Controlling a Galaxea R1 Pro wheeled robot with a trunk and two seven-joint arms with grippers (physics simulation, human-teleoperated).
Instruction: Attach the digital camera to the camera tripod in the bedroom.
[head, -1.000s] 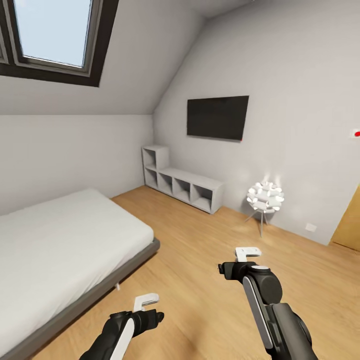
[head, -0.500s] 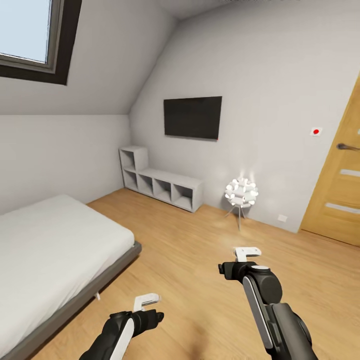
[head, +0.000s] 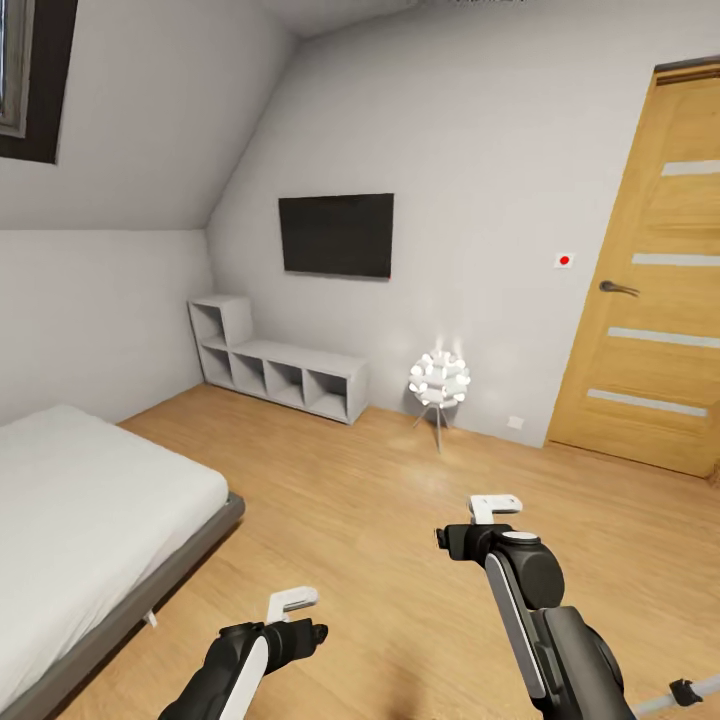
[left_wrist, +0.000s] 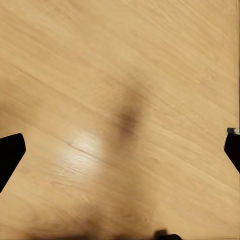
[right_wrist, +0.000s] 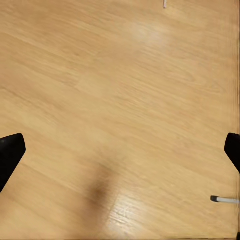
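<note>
- Beyond both claws, across bare plank floor (head: 400, 500), the bedroom's far wall carries a dark wall screen (head: 336, 235), with a low white cube shelf (head: 275, 365) under it and a lit ball-shaped floor lamp (head: 439, 380) just to its right.
- Left claw (head: 293, 601) and right claw (head: 495, 506) hang over the floor carrying nothing; in each wrist view the dark fingertips (left_wrist: 11, 152) sit at opposite edges, so both are spread wide.
- Right of the right claw and low, a thin silver rod with a black tip (head: 685, 692) pokes in at the picture's corner; the right wrist view catches a similar rod end (right_wrist: 224, 199) near one fingertip. It may be a leg of the camera tripod, though too little shows to be sure.
- No digital camera is in view at this moment, so its place cannot be given.
- Risk, as a judgement: with that rod so near the right arm, a turn of the base or a swing of the arm could clip it and tip the stand.
- Left of the left claw lies a grey-framed bed (head: 90, 520); well right of the right claw stands a shut wooden door (head: 650, 290).
- Floor is glossy light wood; walls are pale grey under a sloped ceiling with a skylight (head: 25, 80).
</note>
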